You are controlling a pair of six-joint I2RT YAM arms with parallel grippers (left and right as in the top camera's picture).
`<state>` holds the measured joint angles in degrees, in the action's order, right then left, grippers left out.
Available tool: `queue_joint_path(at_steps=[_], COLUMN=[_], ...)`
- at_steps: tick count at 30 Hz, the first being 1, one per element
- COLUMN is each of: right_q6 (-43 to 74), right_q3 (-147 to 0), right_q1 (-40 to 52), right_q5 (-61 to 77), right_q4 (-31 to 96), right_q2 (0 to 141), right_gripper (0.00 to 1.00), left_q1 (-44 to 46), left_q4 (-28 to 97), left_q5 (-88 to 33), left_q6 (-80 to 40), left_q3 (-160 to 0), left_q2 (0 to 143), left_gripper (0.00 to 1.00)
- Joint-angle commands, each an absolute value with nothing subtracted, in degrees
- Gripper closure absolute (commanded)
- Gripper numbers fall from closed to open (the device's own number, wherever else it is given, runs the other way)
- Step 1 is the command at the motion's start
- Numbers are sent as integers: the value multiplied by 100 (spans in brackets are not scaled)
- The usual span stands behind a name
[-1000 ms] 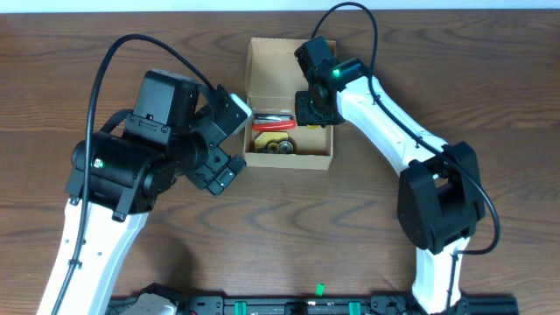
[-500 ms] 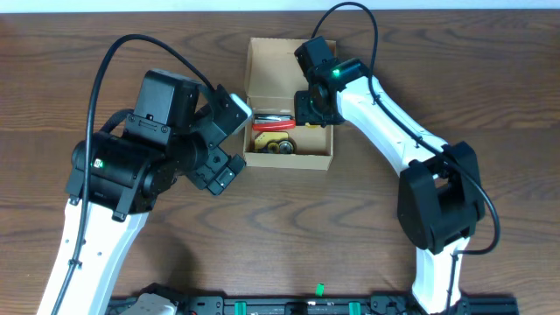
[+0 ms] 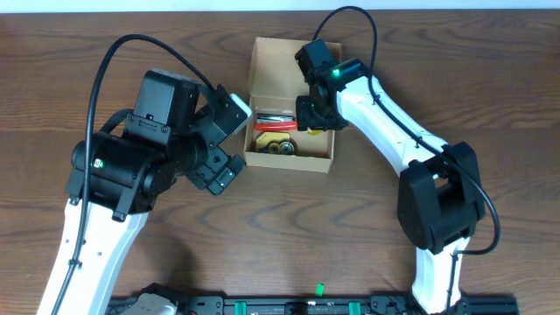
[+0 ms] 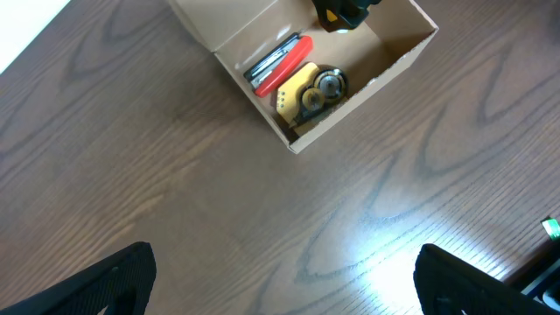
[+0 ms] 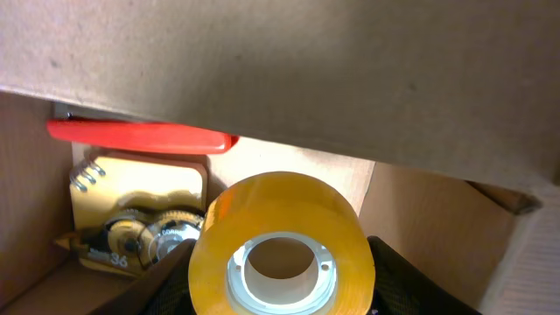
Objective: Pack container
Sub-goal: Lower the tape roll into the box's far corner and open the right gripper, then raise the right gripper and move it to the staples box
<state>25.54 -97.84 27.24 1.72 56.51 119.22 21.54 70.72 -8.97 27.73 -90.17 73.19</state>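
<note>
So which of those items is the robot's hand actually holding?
The amber tape roll, gripped by the right hand; the red tool and yellow notepad lie loose in the box.

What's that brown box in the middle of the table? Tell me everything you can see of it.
The container is a small, plain tan cardboard box, rectangular, sitting flat on the wooden table with its hinged lid flap open at the far side. Inside lie a red-handled tool and a yellow spiral notepad. The right gripper reaches into its right end, holding a roll of yellowish tape.
</note>
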Motion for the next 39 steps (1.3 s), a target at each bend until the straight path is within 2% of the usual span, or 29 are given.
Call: queue_joint_path(at_steps=[1,10,23,39], right_q6=[2633,2633,2630,2609], right_q3=[-9953,-10022,-10022,-10178], right_q1=[2783,2781,2781,2779], right_q5=[167,-95,-115,-152], right_q4=[5704,5747,5745,5677], right_q2=[12001,12001,12001,12001], right_gripper=[49,49,40,41], left_q1=[2139,2139,2139,2139], left_q4=[7094,7094,7094,7094], left_q5=[-878,-878,-878,-878], left_q6=[2829,2829,2829,2829], left_q3=[-9188,-9188,-9188,-9188], left_q2=[7306,7306,7306,7306], left_gripper=[5,5,5,5])
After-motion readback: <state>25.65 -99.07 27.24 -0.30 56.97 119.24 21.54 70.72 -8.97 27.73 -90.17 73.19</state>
